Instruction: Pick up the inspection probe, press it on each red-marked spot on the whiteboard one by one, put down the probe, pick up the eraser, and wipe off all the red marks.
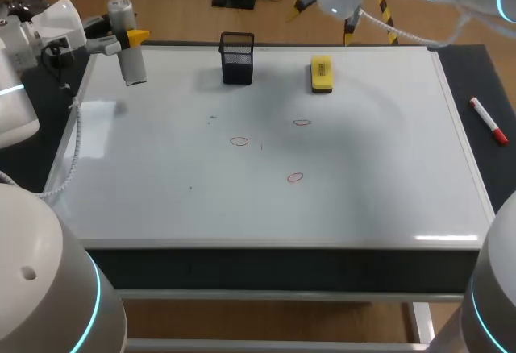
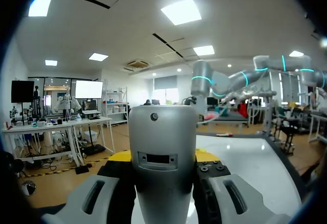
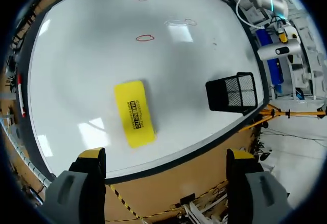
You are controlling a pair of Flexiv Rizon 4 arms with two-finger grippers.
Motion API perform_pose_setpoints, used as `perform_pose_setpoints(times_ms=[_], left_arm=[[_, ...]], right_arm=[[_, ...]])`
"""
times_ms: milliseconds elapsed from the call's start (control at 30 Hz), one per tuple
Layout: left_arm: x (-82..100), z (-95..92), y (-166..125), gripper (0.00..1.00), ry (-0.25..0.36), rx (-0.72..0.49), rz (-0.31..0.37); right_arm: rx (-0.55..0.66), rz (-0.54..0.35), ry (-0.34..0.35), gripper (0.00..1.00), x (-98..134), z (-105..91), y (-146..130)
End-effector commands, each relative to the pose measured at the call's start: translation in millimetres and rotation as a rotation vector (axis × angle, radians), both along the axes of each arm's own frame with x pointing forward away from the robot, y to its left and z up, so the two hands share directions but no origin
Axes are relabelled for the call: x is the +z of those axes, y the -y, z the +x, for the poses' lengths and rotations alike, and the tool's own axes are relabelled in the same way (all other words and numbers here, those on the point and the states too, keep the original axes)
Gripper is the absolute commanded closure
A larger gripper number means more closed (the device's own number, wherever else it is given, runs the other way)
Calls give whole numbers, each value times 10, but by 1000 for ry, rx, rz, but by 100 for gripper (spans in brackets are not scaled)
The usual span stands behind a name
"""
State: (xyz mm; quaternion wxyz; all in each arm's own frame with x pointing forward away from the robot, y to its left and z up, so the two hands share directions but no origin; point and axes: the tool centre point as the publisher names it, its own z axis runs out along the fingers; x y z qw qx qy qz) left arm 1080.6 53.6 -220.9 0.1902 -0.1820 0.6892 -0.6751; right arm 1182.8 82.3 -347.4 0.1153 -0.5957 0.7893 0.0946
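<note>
Probe [image 1: 133, 67] sits clamped in my left gripper [image 2: 163, 156] over far-left corner of whiteboard [image 1: 161, 192], right gripper [image 3: 163, 155] hangs spread and empty near eraser [image 1: 321, 74], so I shd lower right gripper to eraser and grasp it.

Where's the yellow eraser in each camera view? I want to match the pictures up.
Head view: the eraser lies on the far part of the whiteboard, right of the black mesh holder.
Left wrist view: not in it; the inspection probe blocks the view ahead.
Right wrist view: the eraser lies ahead of the open right pincer, beside the black mesh holder.
Shared landmark: the black mesh holder, next to the eraser in both views.
</note>
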Motion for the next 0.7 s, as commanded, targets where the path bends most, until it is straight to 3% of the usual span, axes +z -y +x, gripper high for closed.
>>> perform_pose_setpoints(times_ms=[33,400,700], left_arm=[[-4,6,4,100,4,2,-2],[-4,6,4,100,4,2,-2],[-4,6,4,100,4,2,-2]], right_arm=[[42,-224,-55,0,-121,32,10],[112,-176,-75,0,-248,-126,199],[151,-189,-87,0,-429,-229,288]])
